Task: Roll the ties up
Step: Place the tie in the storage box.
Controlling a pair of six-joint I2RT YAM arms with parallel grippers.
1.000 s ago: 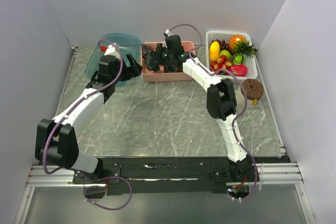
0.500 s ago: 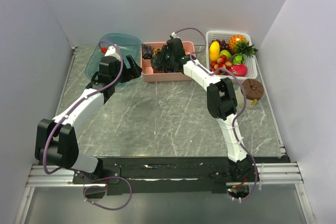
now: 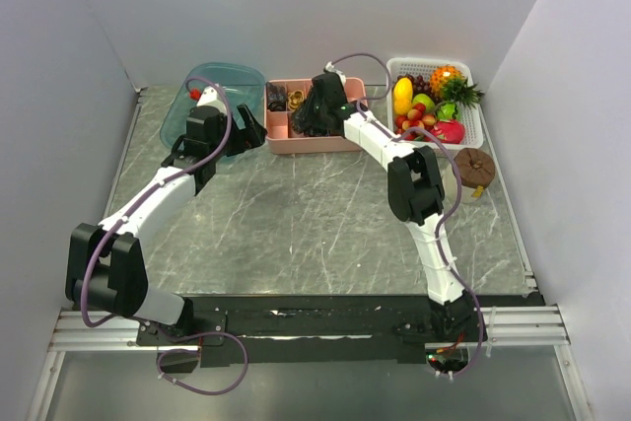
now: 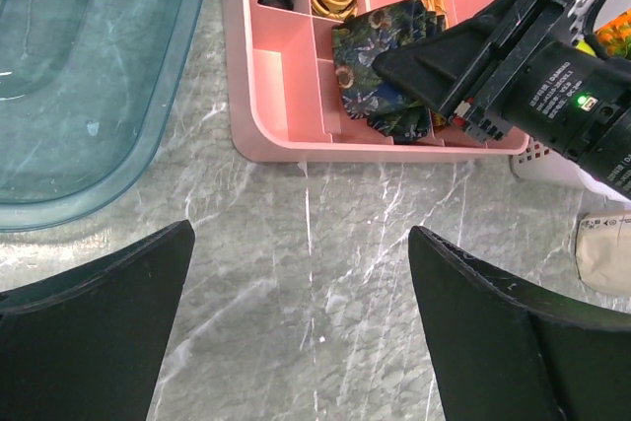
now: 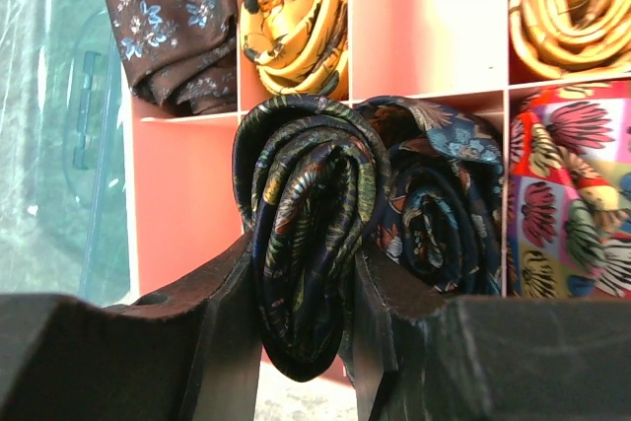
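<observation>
Right wrist view: the right claw (image 5: 304,278) clamps a rolled dark tie (image 5: 306,194) at the pink tray (image 5: 177,194), beside another dark coil (image 5: 439,214). Other compartments already hold rolled ties (image 5: 296,17). The left claw (image 4: 301,234) hangs wide open and empty over the tabletop (image 4: 325,352). Seating this coil looks like the last step, since no loose tie shows.

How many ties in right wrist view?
6: brown tie top left, yellow tie beside it, gold tie top right, dark tie in right end effector, navy tie beside it, red tie right. Others may hide.
</observation>
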